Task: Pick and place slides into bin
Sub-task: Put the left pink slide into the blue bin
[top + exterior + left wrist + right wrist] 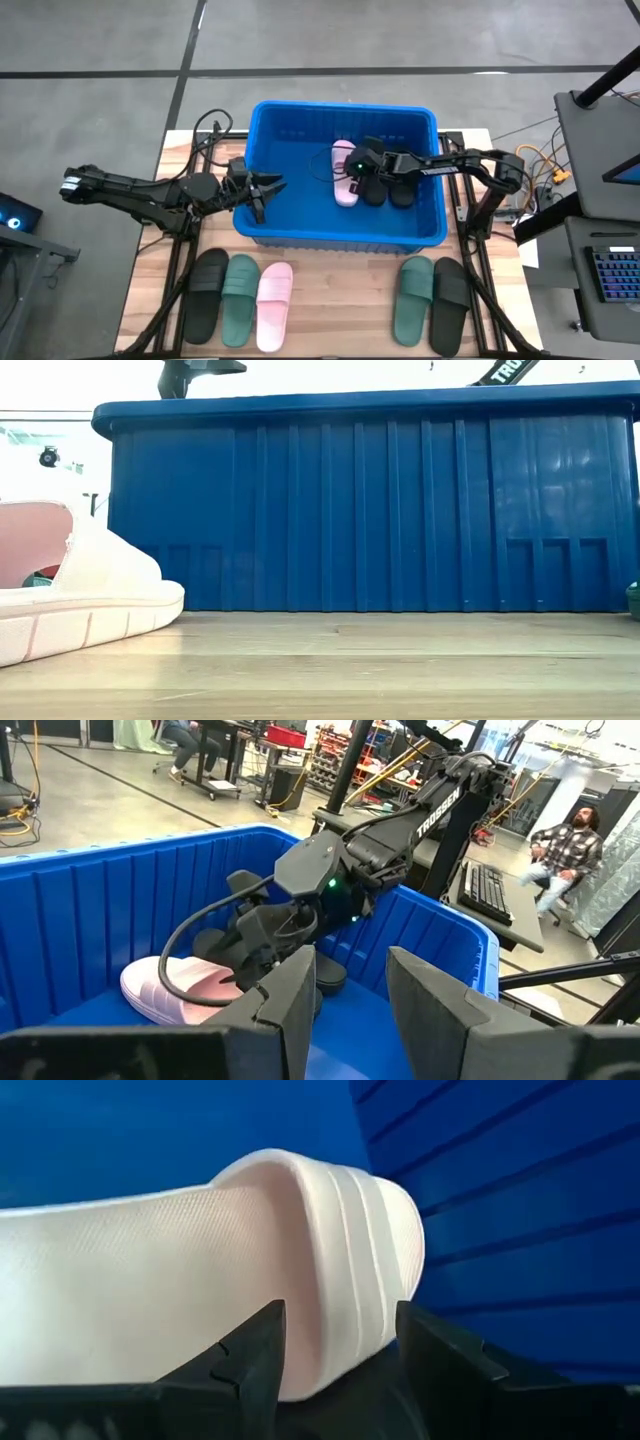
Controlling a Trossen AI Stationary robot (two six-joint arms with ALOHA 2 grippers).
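We see the right gripper (352,172) reaching down into the blue bin (300,236), its fingers parted on either side of the strap of a light pink slide (343,186) lying on the bin floor, with black slides (388,190) just beside it. We cannot tell whether the fingers touch the strap. The left gripper (268,192) hovers over the bin's left rim; its fingers stand partly apart with nothing between them. On the wooden table (330,320) in front of the bin we count five more: a black slide (207,295), a dark green slide (240,298) and a pink slide (273,305) on the left, a green slide (412,298) and a second black slide (449,304) on the right.
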